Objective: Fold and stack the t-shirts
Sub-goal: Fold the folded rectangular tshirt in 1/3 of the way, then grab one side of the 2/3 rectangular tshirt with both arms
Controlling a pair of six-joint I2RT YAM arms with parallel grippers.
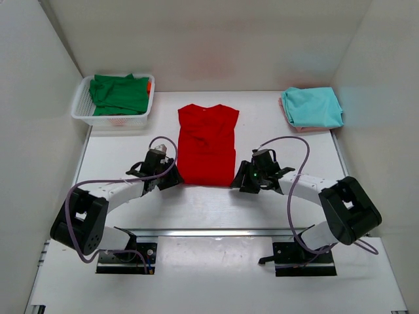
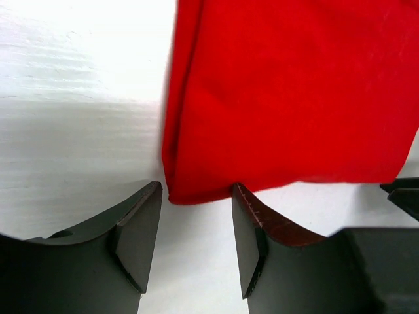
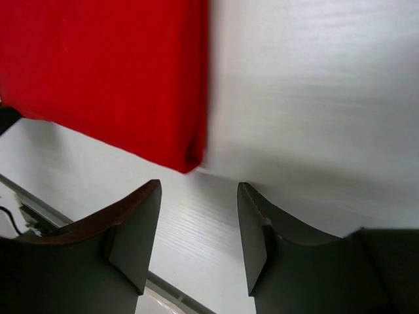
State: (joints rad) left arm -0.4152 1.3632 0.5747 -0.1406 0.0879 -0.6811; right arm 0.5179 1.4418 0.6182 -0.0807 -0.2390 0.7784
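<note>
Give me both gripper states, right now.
Left gripper: open, holding nothing, at a near corner of the red t-shirt.
Right gripper: open, holding nothing, just short of the other near corner.

At least five t-shirts: one red t-shirt (image 1: pixel 207 144) middle, one green t-shirt (image 1: pixel 119 93) and one orange t-shirt far left, one teal t-shirt (image 1: pixel 313 106) and one pink t-shirt far right. One basket (image 1: pixel 111 121). Two arms: left arm (image 1: pixel 111 193), right arm (image 1: pixel 308 186).

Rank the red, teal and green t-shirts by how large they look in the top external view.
1. red t-shirt: clearly the largest, lying spread out mid-table.
2. teal t-shirt and green t-shirt: these look about alike, so I won't rank them. The green one lies bunched in the basket, partly hidden by it.
</note>
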